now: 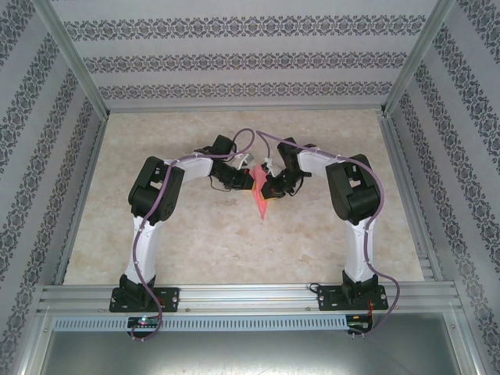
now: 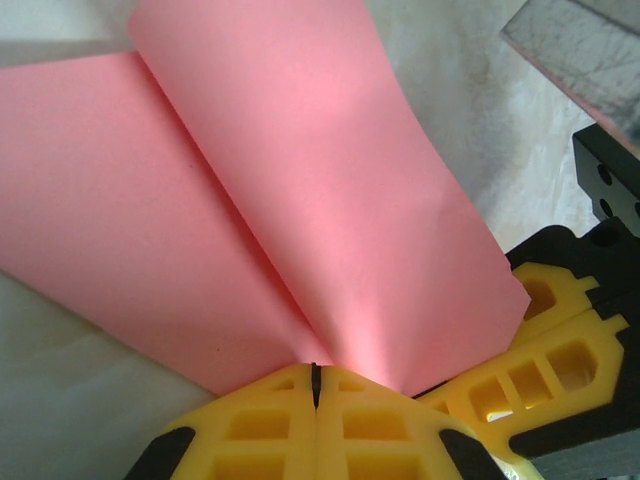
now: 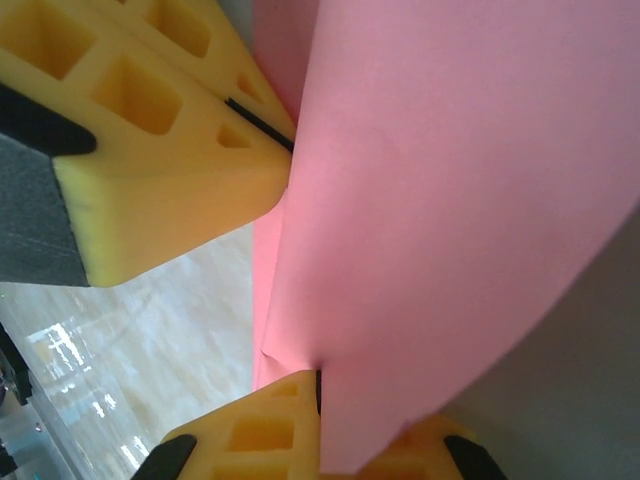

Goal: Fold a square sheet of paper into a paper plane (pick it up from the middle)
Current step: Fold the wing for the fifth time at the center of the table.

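Paper: the pink paper sheet is between the two hands over the middle of the counter. From above it reads as a narrow strip with a point aimed toward the arm bases.
Shape of paper: in the left wrist view, two flaps spread apart from one sharp crease. The right flap bows upward in a soft curve rather than lying flat.
Left hand: the left hand has its yellow fingers pressed together, pinching the paper just where the crease runs in between them.
Right hand: the right hand is likewise closed, nipping a lower edge of the paper, just beside the left hand's fingers.
Contact with counter: most of the paper looks lifted off the surface. Whether its tip touches cannot be told.
Step in hand: judged from the crease and the pointed outline, this is mid-fold. The lengthwise crease is made but the flaps are not yet set as wings, so the plane is not finished.
Next move calls for: probably one hand keeps the crease pinned while the other lets go and takes a flap further out to fold it down.
Care needed: both grips sit close together, so releasing the wrong one could let the bowed flap spring open.
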